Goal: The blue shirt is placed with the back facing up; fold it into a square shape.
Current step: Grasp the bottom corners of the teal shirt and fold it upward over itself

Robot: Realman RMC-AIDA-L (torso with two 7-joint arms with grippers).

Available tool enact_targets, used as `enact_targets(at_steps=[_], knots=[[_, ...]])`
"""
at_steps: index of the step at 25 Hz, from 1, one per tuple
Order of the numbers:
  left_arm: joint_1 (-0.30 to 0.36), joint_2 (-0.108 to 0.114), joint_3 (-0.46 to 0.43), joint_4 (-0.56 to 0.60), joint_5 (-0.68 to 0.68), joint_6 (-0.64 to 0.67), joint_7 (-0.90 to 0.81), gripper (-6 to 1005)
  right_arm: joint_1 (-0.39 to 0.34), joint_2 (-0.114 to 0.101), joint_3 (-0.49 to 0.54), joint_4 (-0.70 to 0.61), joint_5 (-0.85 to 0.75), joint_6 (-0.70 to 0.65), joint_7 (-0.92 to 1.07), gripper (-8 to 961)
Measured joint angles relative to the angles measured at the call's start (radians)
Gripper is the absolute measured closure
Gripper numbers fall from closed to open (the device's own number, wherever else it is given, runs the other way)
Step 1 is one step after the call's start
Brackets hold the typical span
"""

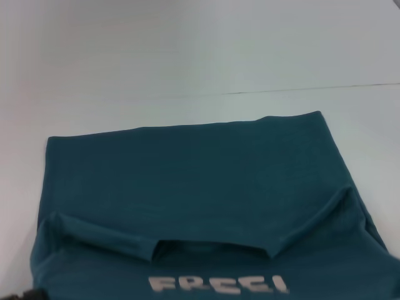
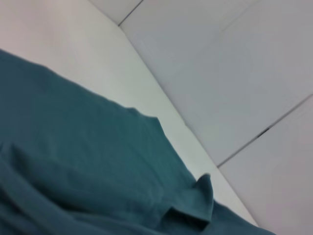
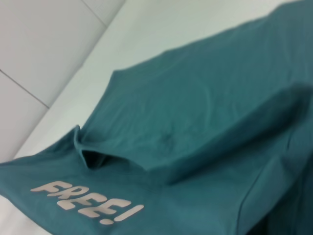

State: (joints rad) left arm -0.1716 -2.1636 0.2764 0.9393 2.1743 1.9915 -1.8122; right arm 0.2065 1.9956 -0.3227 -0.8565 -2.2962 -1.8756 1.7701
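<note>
The blue shirt point(image 1: 187, 181) is soft matt cloth, a plain knit (creased where it folds), with flat pale printed lettering point(image 1: 219, 285). The white table point(image 1: 187, 50) looks smooth and matt.

Neither arm seen in the head view, no fingers shown in either wrist view, a dark blurred edge point(image 1: 19, 295) glimpsed at the near left corner, unidentified

Blue shirt point(image 1: 200, 181) covers the near half of the white table point(image 1: 187, 62), running off the head view's near edge. Far half of the table is bare, open for approach from behind the shirt. Narrow bare strips either side. Raised: the shirt's whole near part, pale lettering point(image 1: 219, 285) included, held up by the grippers.
</note>
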Motion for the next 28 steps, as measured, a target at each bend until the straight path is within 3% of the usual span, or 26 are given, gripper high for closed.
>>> enact_targets(at_steps=[4, 10, 16, 21, 25, 28], knots=[[-0.051, 0.019, -0.046, 0.003, -0.005, -0.002, -0.025, 958, 0.054, -0.011, 0.045, -0.003, 0.005, 0.002, 0.012, 917], [-0.181, 0.060, -0.096, -0.036, -0.008, -0.071, -0.065, 951, 0.186, -0.023, 0.053, -0.001, 0.001, 0.080, 0.063, 917], [-0.331, 0.102, -0.091, -0.144, -0.009, -0.308, -0.107, 943, 0.325, -0.029, 0.002, 0.060, -0.001, 0.297, 0.091, 917], [-0.430, 0.105, -0.038, -0.255, -0.009, -0.612, -0.111, 937, 0.424, -0.029, -0.078, 0.190, 0.000, 0.564, 0.084, 917], [-0.500, 0.092, -0.009, -0.330, -0.010, -0.847, -0.091, 933, 0.508, -0.009, -0.192, 0.312, 0.001, 0.865, 0.069, 917], [-0.538, 0.080, 0.001, -0.358, -0.011, -0.962, -0.069, 929, 0.546, 0.008, -0.250, 0.349, 0.004, 1.012, 0.060, 917]])
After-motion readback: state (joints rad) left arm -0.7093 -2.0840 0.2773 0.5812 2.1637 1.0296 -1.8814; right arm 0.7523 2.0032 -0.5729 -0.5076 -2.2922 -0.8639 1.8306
